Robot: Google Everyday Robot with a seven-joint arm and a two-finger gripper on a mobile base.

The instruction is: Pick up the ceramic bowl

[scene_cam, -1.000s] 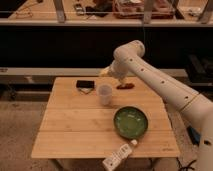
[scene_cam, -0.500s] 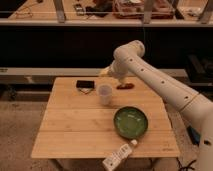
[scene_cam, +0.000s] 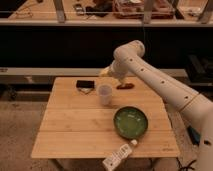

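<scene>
A: Front edge of the bench [scene_cam: 75, 140]?
B: A white bottle [scene_cam: 119, 156] is seen lying there, partly overhanging. The ceramic bowl [scene_cam: 131, 122] is set just behind it, front right.
A: Further back?
B: A white cup [scene_cam: 104, 94] is placed mid-bench. A dark flat item [scene_cam: 85, 84], perhaps a phone, and a reddish item [scene_cam: 125, 86] are noted near the far edge. The tool [scene_cam: 106, 73] is held over that edge, behind the cup. It is open.
</scene>
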